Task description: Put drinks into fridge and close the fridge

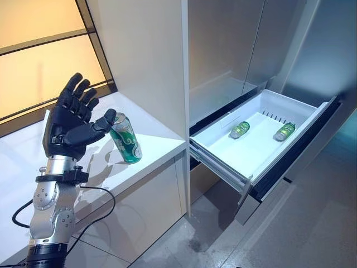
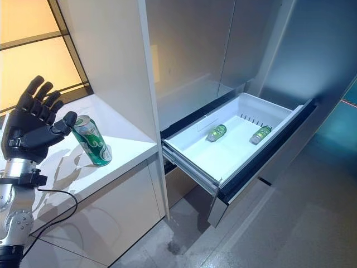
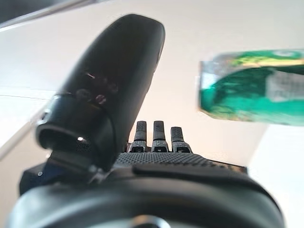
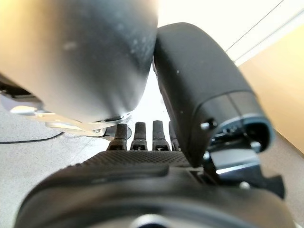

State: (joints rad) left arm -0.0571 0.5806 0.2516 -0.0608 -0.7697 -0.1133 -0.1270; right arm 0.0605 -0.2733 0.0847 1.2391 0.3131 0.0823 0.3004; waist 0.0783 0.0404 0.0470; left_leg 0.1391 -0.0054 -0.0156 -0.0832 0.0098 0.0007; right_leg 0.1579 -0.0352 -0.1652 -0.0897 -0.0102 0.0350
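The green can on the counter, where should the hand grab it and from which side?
Grip the green can around its mid body, coming from the left hand's side. It stands upright beside the open hand, thumb at the rim, so wrapping the round side looks most secure.

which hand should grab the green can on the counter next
Left. The left hand is open right beside the upright green can on the white counter, its thumb at the can's top. The right hand shows only in its own wrist view, with no can near it.
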